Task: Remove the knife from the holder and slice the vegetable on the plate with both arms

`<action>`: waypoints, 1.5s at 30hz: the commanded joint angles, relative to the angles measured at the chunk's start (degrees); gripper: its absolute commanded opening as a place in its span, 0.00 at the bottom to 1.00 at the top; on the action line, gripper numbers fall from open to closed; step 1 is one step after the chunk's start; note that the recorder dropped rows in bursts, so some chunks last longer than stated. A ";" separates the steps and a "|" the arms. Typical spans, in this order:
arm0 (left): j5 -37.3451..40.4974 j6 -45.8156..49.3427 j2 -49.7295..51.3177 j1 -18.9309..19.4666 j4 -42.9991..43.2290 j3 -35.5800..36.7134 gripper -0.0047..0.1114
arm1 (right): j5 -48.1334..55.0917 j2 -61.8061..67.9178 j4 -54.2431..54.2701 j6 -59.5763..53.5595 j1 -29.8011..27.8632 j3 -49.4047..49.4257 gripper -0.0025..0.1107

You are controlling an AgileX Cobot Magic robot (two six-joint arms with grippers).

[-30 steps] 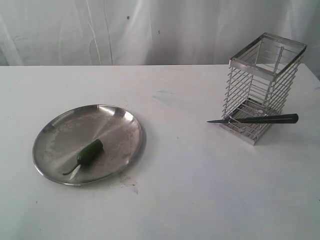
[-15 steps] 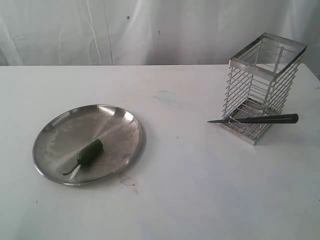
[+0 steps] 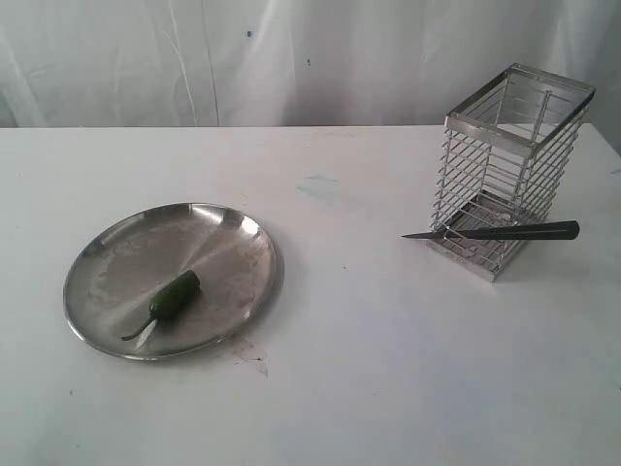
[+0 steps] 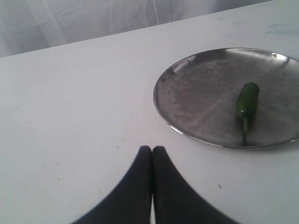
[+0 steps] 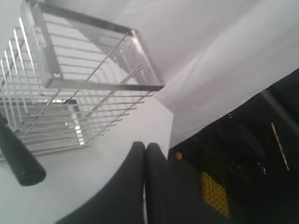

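A dark green vegetable point(image 3: 176, 294) lies on the steel plate point(image 3: 116, 262) at the left of the table; it shows as well in the left wrist view, the vegetable point(image 4: 247, 102) on the plate point(image 4: 196, 102). The wire holder point(image 3: 509, 165) stands at the right, and the black knife point(image 3: 505, 232) pokes sideways through its lowest bars, handle to the right. My left gripper point(image 4: 152, 150) is shut and empty, a short way from the plate. Also shut and empty is my right gripper point(image 5: 145, 146), beside the holder point(image 5: 74, 88) and near the knife handle point(image 5: 18, 158). Neither arm shows in the exterior view.
A white table point(image 3: 369, 359) with a white curtain point(image 3: 291, 58) behind it. In the right wrist view the table's edge point(image 5: 170, 135) drops off to a dark floor beyond the holder.
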 commanded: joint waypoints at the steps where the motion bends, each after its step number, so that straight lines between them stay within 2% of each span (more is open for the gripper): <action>1: -0.27 -0.06 -0.28 -0.38 -0.39 0.13 0.04 | 3.24 2.56 -0.80 6.86 -1.08 -0.01 0.02; 3: -0.27 -0.06 -0.28 -0.38 -0.39 0.13 0.04 | 1.03 2.56 -0.80 20.61 -5.07 -1.19 0.02; 5: -0.27 -0.06 -0.28 -0.38 -0.39 0.13 0.04 | 3.22 4.82 -1.02 34.58 -10.25 -5.03 0.02; 8: -0.27 -0.06 -0.28 -0.38 -0.39 0.13 0.04 | 13.70 11.05 -1.12 41.41 -15.47 -10.92 0.02; 11: -0.27 -0.06 -0.28 -0.38 -0.39 0.13 0.04 | 28.74 19.75 0.66 41.93 -17.80 -16.05 0.02; 14: -0.27 -0.06 -0.28 -0.38 -0.39 0.13 0.04 | 38.42 27.27 7.56 35.31 -17.80 -18.41 0.02; 18: -0.27 -0.06 -0.28 -0.38 -0.39 0.13 0.04 | 47.54 34.67 25.37 18.30 -17.80 -20.11 0.02; 22: -0.27 -0.06 -0.28 -0.38 -0.39 0.13 0.04 | 54.39 38.51 32.12 14.09 -18.60 -23.37 0.02; 26: -0.27 -0.06 -0.28 -0.38 -0.39 0.13 0.04 | 63.56 40.95 35.88 13.98 -23.42 -30.31 0.02; 29: -0.27 -0.06 -0.28 -0.38 -0.39 0.13 0.04 | 64.08 41.34 45.33 10.78 -28.25 -32.73 0.02; 31: -0.27 -0.06 -0.28 -0.38 -0.39 0.13 0.04 | 64.08 42.04 53.72 4.15 -31.75 -32.62 0.02; 33: -0.27 -0.06 -0.28 -0.38 -0.39 0.13 0.04 | 64.08 43.10 55.79 0.69 -33.44 -31.44 0.02; 37: -0.27 -0.06 -0.28 -0.38 -0.39 0.13 0.04 | 64.08 46.79 53.09 -0.33 -33.84 -29.69 0.02; 41: -0.27 -0.06 -0.28 -0.38 -0.39 0.13 0.04 | 64.08 49.50 59.48 -4.48 -33.71 -29.53 0.02; 43: -0.27 -0.06 -0.28 -0.38 -0.39 0.13 0.04 | 64.08 49.73 62.10 -7.50 -33.71 -29.53 0.05; 45: -0.27 -0.06 -0.28 -0.38 -0.39 0.13 0.04 | 64.08 49.73 62.34 -9.04 -33.71 -29.42 0.13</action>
